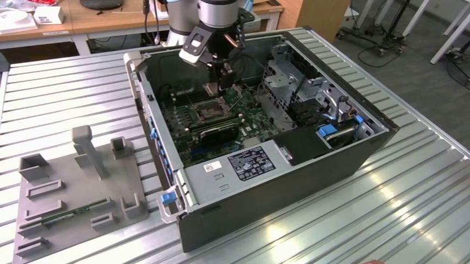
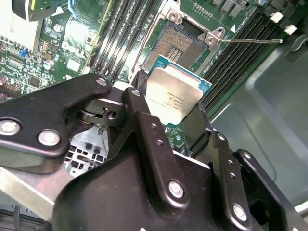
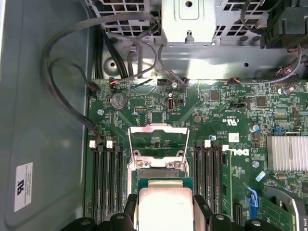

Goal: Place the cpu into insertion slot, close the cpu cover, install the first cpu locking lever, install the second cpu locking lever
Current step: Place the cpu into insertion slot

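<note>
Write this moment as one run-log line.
gripper: shut on cpu | cpu: near insertion slot, not seated | cpu cover: open

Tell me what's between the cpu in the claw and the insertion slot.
Nothing. In the second wrist view the cpu, held by the claw, hangs apart from the open insertion slot, with only bare air between them.
</note>
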